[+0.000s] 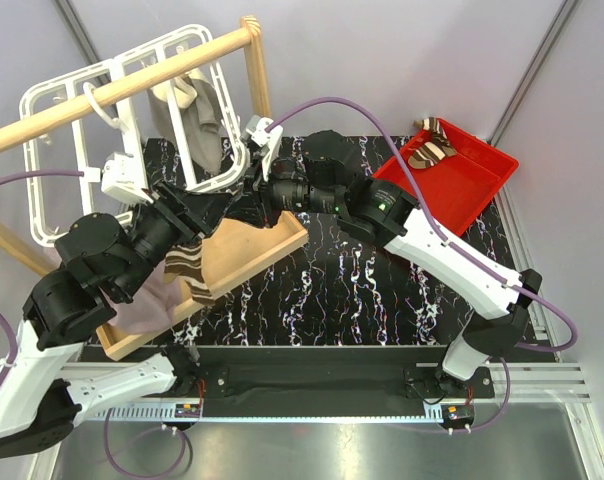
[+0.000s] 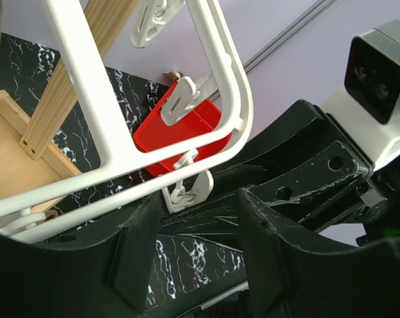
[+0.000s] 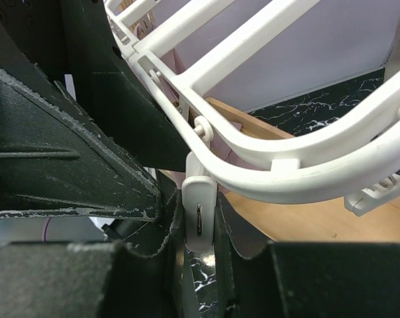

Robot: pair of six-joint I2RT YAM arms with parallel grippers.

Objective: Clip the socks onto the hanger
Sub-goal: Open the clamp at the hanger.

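The white hanger (image 1: 28, 160) hangs from the wooden rail at the upper left, with a grey-beige cloth (image 1: 200, 125) clipped on it. My right gripper (image 1: 250, 195) is at its lower right corner, shut on a dangling white clip (image 3: 200, 209) under the hanger frame (image 3: 306, 175). My left gripper (image 1: 214, 208) faces it, open and empty, just below the frame (image 2: 230, 73) with a clip (image 2: 187, 189) beyond its fingers. One striped brown sock (image 1: 187, 265) lies below the left wrist over the wooden tray. Other striped socks (image 1: 432, 145) lie in the red tray.
The wooden rail (image 1: 112, 95) crosses the upper left on its stand. A wooden tray (image 1: 272, 245) on the black marble table is below a pinkish cloth (image 1: 147, 300) hanging from the hanger. The red tray (image 1: 472, 180) sits at the back right and also shows in the left wrist view (image 2: 180, 136).
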